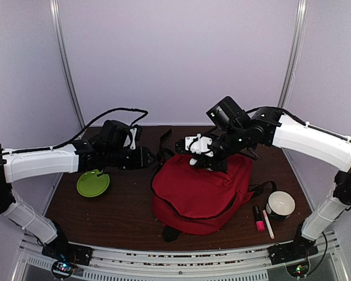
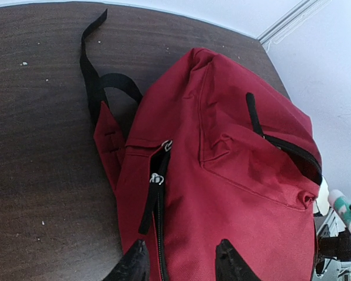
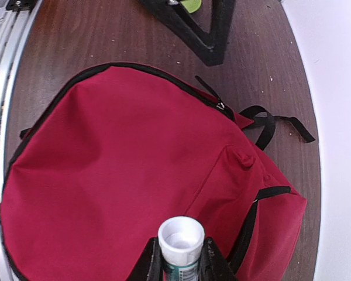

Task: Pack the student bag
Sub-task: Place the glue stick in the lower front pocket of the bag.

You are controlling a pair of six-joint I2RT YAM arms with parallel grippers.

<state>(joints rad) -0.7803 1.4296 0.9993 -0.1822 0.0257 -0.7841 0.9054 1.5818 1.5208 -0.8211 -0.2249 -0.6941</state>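
Right wrist: clamping a white-capped tube [image 3: 180, 237] between the right gripper [image 3: 180, 257] fingers, hovering over the student bag [image 3: 123, 175] lying flat on the table [image 3: 76, 35].

Left wrist: holding the left gripper [image 2: 181, 263] partly spread and gripping nothing, by the bag's main zipper [image 2: 158, 199].

Top: showing pink marker [image 1: 259, 218], white pen [image 1: 268, 223] and white cup [image 1: 280, 204] lying outside; packing seemingly just beginning.

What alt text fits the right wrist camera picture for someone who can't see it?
The right tool grips a white-capped tube with a green label above the red student bag lying on a dark wooden table. A black strap trails from the bag's right side.
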